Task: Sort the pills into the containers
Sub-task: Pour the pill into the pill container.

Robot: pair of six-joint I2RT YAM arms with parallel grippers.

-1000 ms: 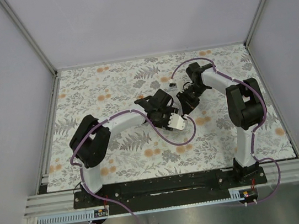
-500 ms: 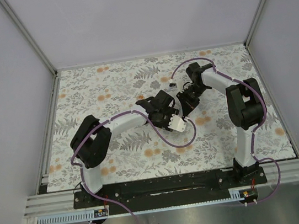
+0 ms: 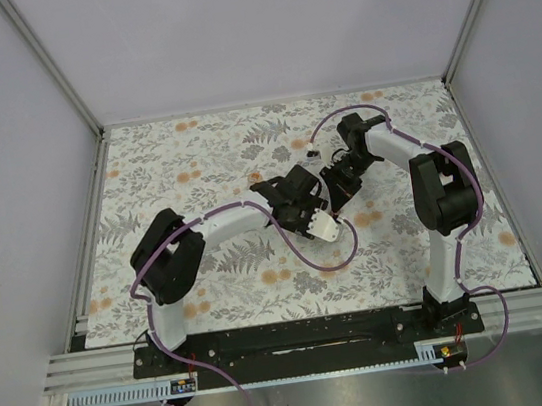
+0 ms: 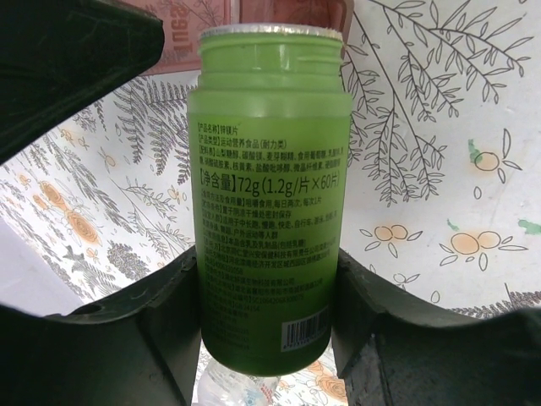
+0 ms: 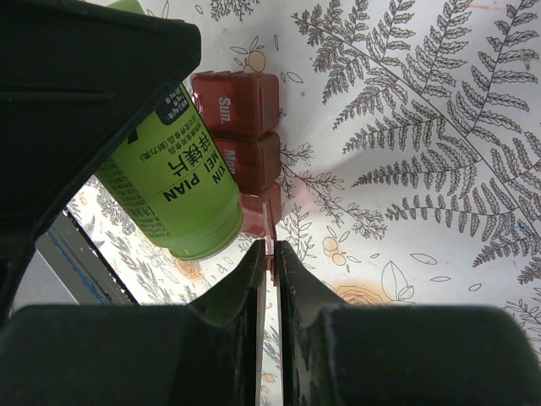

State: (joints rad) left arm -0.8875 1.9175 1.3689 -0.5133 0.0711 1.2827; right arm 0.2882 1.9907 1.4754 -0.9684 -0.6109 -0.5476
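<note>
Two containers meet just right of the middle of the worktop point(image 3: 195, 163). The green bottle point(image 4: 270, 152) is clamped by its lower body in the left pincer point(image 4: 269, 275), with its threaded neck towards the dark-red pill box point(image 5: 241, 106). The box's thin raised lid point(image 5: 270, 228) is pinched between the closed fingers of the right pincer point(image 5: 269, 252). Bottle and box lie just beside each other; whether they touch cannot be told. A fern-and-flower print covers the surface, with open room on every side out to the metal rails point(image 3: 89, 239) and the pale walls point(image 3: 256, 23). Against a second ago, the left arm point(image 3: 224, 225) has shifted slightly to the right, and the right arm point(image 3: 434, 180) is unchanged.
</note>
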